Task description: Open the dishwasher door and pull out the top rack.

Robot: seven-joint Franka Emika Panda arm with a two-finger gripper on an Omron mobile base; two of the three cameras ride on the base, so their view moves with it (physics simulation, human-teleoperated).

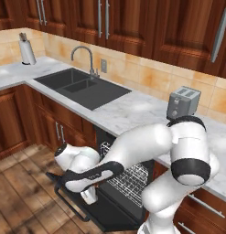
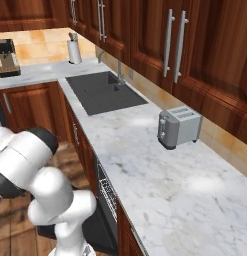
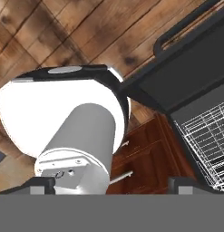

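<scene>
Taking the toaster (image 1: pixel 184 101) as landmark, the left base view is looking from high behind the arm, facing the counter with the sink (image 1: pixel 82 85) lying left of it. The right base view is sitting nearer the toaster (image 2: pixel 179 126), sharing that sink (image 2: pixel 103 92) and counter. The hand view is looking closely down below it at the opened dishwasher door (image 3: pixel 190 77) and top rack (image 3: pixel 207 136).

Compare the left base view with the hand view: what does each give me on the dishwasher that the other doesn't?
Left base view alone: the counter above the opening, the sink and the toaster. Hand view alone: the gripper with its tips spread and nothing between them, and the cabinet doors close up. Both: the dishwasher door dropped open, its bar handle and the top rack in the opening.
</scene>
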